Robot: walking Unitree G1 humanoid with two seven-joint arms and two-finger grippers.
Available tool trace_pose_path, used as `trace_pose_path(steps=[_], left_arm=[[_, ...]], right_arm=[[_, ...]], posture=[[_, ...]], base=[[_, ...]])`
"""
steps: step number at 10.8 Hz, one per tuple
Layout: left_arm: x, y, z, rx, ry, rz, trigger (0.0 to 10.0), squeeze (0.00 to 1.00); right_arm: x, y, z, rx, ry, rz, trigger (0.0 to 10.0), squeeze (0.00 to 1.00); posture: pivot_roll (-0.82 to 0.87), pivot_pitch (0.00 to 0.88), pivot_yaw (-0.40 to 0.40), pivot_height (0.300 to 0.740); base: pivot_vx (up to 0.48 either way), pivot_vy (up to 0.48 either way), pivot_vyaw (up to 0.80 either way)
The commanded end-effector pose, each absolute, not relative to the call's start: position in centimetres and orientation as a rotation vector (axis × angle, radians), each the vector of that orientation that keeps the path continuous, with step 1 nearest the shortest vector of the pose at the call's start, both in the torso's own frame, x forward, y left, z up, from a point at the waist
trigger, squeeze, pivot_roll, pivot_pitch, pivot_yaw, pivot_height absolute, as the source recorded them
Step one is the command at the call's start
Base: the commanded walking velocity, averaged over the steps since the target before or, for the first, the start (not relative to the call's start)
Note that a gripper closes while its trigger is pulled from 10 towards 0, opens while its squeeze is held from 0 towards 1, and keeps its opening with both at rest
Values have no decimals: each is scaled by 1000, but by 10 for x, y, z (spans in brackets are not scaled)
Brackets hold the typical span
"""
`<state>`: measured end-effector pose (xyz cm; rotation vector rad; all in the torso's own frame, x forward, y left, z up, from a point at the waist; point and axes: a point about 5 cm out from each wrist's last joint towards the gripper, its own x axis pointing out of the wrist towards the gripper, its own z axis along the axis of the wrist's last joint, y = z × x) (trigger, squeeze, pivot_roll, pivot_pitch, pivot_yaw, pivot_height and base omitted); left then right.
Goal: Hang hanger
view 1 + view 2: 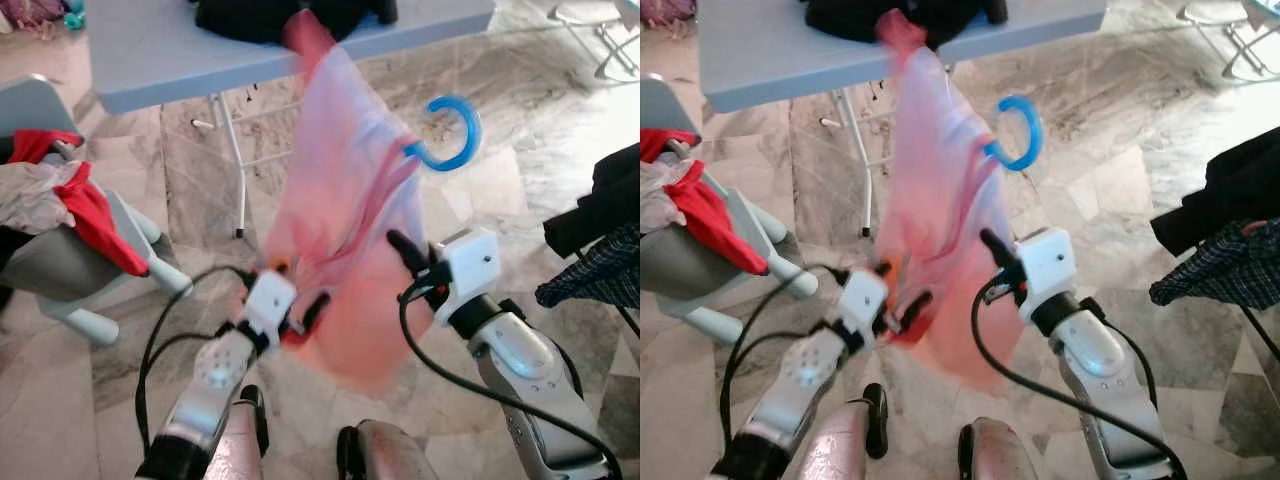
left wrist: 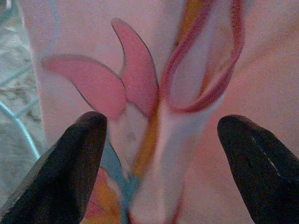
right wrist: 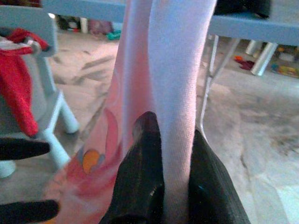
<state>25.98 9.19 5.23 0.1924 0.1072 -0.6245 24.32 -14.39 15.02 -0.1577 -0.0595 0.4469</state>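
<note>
The right tool [image 3: 161, 186] is closed on a fold of the pink garment [image 1: 345, 230], its two black fingers [image 3: 140, 172] pinching the cloth between them. The left tool [image 2: 161, 163] stands wide open, its fingertips [image 2: 77, 154] spread to either side of the garment's printed front, with the cloth close before it; whether they touch it cannot be told. In the head views the garment hangs raised between the two silver arms, blurred, with the left tool [image 1: 300, 310] at its lower edge and the right tool [image 1: 410, 255] at its right side. The hanger's blue hook [image 1: 447, 132] sticks out from the garment's upper right edge, just above the right tool. Behind stands a grey bench [image 1: 160, 50] with dark clothing [image 1: 270, 15] on it. To the left a grey chair [image 1: 60, 260] carries a red cloth [image 1: 95, 215]; dark clothes [image 1: 600, 230] hang at the right, over a marble floor [image 1: 520, 160].
</note>
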Motion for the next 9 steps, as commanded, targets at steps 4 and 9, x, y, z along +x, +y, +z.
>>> trace_pose_path(steps=[4, 9], left_arm=[[276, 108, 81, 189, -38, -503, 10000, 655], [281, 87, 79, 142, -31, -537, 10000, 0]], right_arm=[[237, -148, 129, -202, 27, 450, 10000, 0], [211, -119, 133, -132, 34, 737, 10000, 0]], posture=[[-100, 276, -30, 740], [-121, 267, -24, 740]], base=[[0, 0, 0], [0, 0, 0]])
